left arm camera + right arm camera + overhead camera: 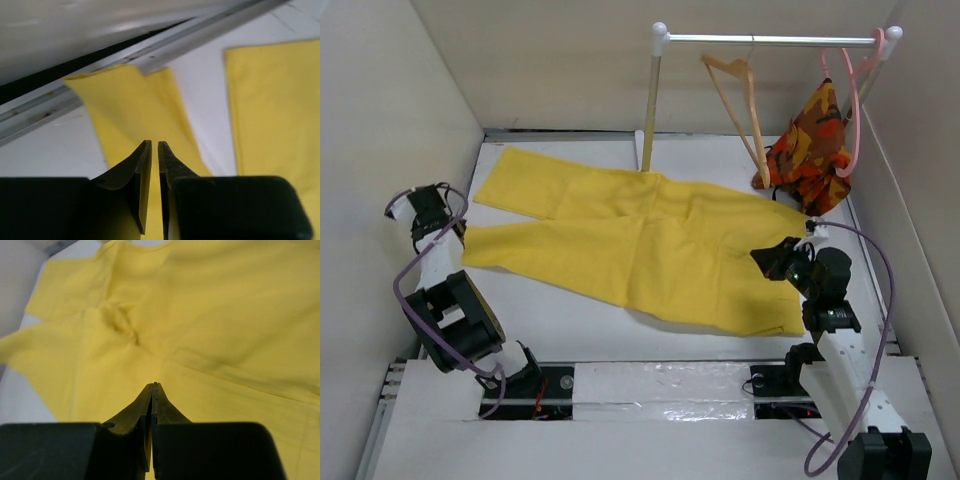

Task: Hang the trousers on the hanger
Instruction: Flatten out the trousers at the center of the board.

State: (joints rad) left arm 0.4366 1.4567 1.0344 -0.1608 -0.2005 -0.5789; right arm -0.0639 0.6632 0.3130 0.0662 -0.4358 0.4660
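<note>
From my feed, the trousers (640,240) lay spread flat on the counter (570,320), legs stretched toward the left, waist toward the right. The hanger (740,105) hung by its hook from the rail (770,40) at the back, well apart from them. Beside it an orange patterned garment (812,150) drooped from a pink hanger (855,110). My left gripper (154,144) sat near the leg ends, its jaws drawn narrow with only a slit between them, and I saw no cloth pinched there. My right gripper (154,384) was over the waist end, jaws pressed together, with nothing visibly caught between them.
</note>
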